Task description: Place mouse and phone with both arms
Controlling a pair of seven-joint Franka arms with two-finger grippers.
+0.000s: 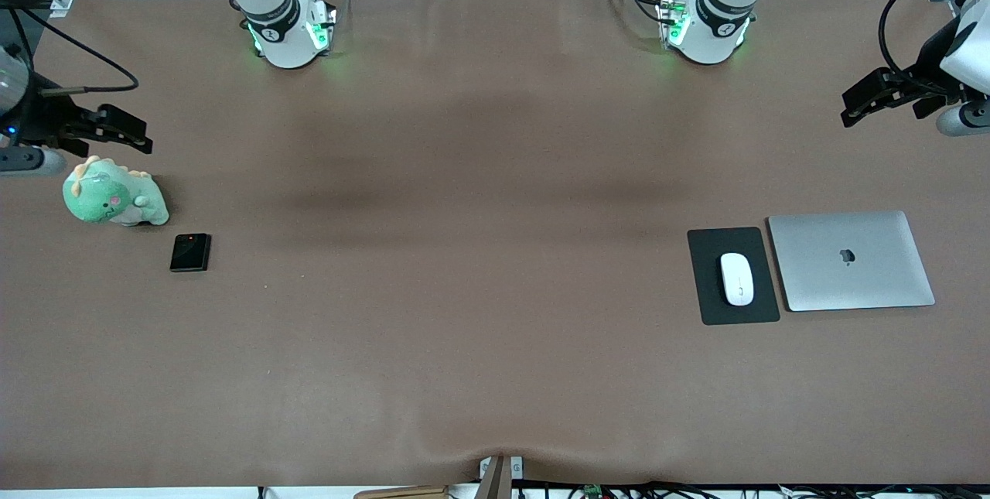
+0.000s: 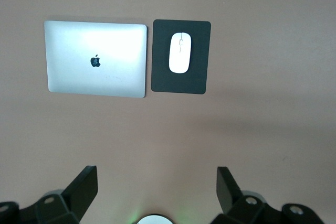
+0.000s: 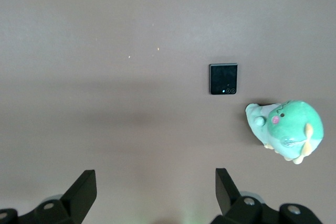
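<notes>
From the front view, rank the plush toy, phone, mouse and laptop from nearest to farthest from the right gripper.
Right gripper, open:
1. Green plush toy, just below it.
2. Phone, beside the toy, nearer the camera.
3. Mouse, on the black pad.
4. Laptop, at the left arm's end.

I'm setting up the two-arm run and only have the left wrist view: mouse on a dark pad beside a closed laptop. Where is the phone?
Observer: The phone lies flat on the bare table toward the right arm's end, with nothing gripping it.
Operator: Is anything crowding it?
Observer: A green plush toy sits beside it, slightly farther from the front camera, with a gap between them.
Operator: And the right arm?
Observer: The right tool hangs open and empty in the air at that end of the table, above both phone and toy.
</notes>
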